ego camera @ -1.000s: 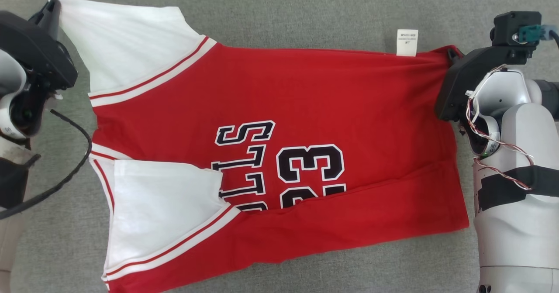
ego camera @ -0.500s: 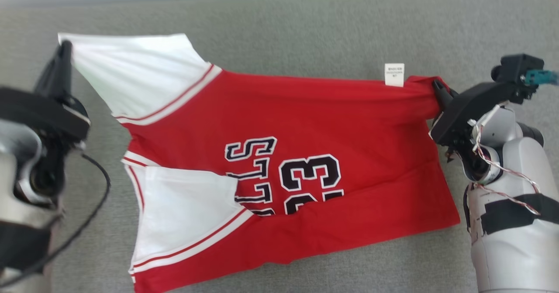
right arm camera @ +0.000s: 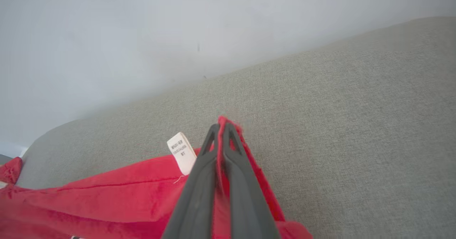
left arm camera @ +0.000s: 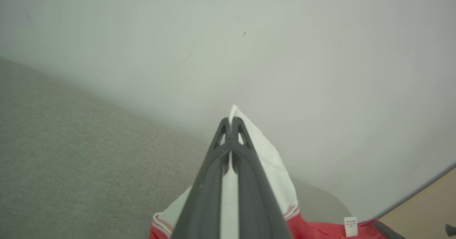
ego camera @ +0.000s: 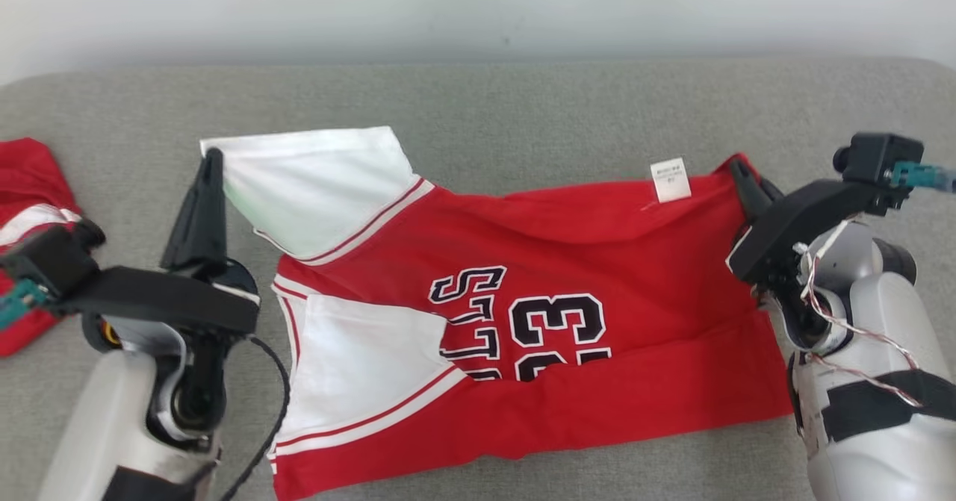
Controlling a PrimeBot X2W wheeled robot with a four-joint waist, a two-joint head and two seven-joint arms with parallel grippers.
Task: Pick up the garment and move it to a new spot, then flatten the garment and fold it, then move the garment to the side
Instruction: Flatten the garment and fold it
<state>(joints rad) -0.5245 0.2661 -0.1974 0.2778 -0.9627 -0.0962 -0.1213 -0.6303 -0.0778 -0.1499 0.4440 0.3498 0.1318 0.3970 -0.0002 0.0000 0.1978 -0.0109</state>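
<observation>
- A crumpled red-and-white cloth bundle [ego camera: 26, 187] lies at the far left edge of the grey fabric-covered desk [ego camera: 523, 98].
- The left pincer [ego camera: 212, 157] is closed tight on the far corner of a white sleeve, its fingers pointing away from the robot.
- The red-and-white cloth basketball jersey [ego camera: 597, 262] is spread across the middle of the desk. Its black lettering faces up and its near edge is folded over.
- A small white fabric label [ego camera: 670, 180] sticks out of the far red edge.
- The right pincer [ego camera: 736, 166] is clamped shut on the red hem corner.
</observation>
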